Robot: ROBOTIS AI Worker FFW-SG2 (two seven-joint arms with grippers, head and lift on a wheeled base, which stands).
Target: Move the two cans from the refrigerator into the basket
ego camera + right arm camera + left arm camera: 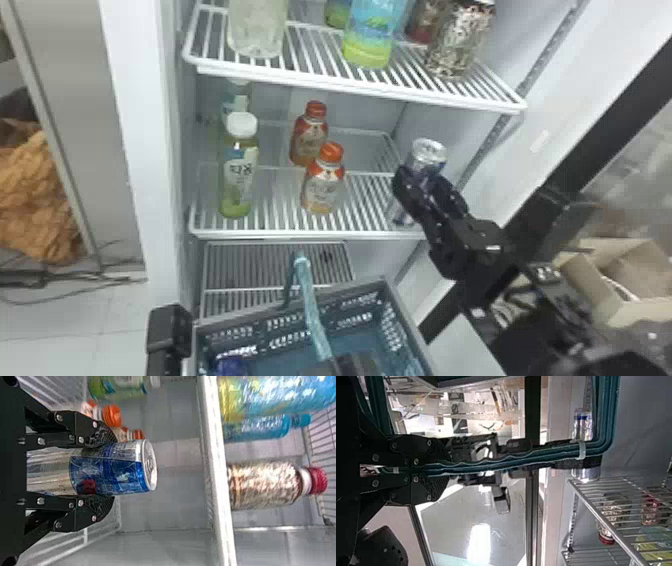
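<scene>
Head view: right gripper [424,177], closed on one can [429,151], tilted. Below and left of it: basket [350,293], handle [506,461] held by my left gripper [445,470]. Hazard, I judge: lowering too early could knock the can on the shelf edge [300,233] and loosen it.

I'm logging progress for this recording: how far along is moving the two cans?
Possibly done: a blue thing lies in the basket, perhaps the first can; I cannot confirm. In hand: the right gripper holds a can inside the refrigerator; the left gripper grips the handle. Left: at least putting the held can in.
</scene>
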